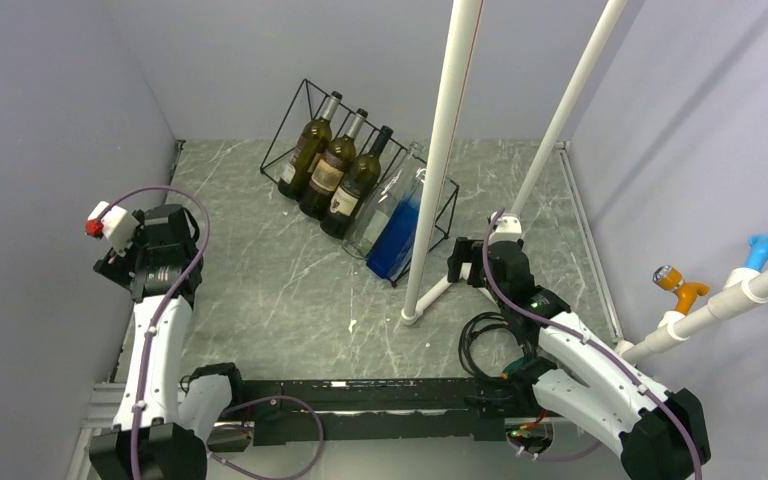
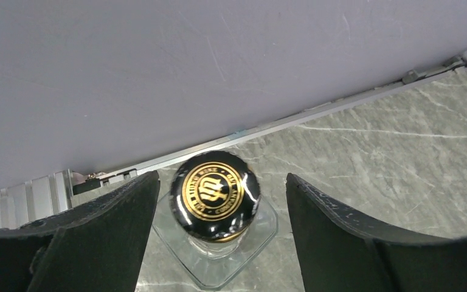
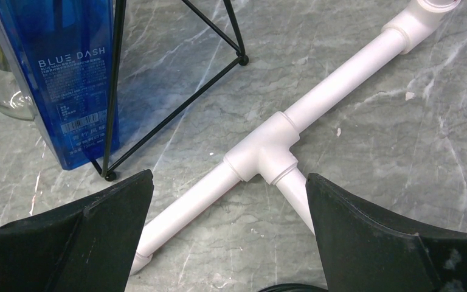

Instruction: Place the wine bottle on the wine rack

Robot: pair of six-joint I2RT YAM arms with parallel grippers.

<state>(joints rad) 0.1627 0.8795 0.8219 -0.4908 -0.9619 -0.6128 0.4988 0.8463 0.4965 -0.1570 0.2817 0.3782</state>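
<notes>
The wine bottle [image 2: 214,194] is clear glass with a black cap bearing a gold emblem. It stands upright on the marble floor by the left wall, seen from above in the left wrist view. My left gripper [image 2: 222,182] is open around its cap, the left finger [image 2: 121,225] close to it and the right finger [image 2: 328,225] well apart. In the top view the arm hides this bottle. The wine rack [image 1: 283,123], black wire, stands at the back with three dark bottles [image 1: 335,165], a clear one and a blue one [image 1: 397,232]. My right gripper [image 3: 228,182] is open over a white pipe.
White PVC poles [image 1: 440,160] rise from a T-joint foot [image 3: 267,149] beside the rack's right end [image 3: 117,91]. The blue bottle [image 3: 67,73] leans there. A black cable loop [image 1: 475,340] lies near the right arm. The grey wall [image 2: 219,61] runs close behind the left gripper.
</notes>
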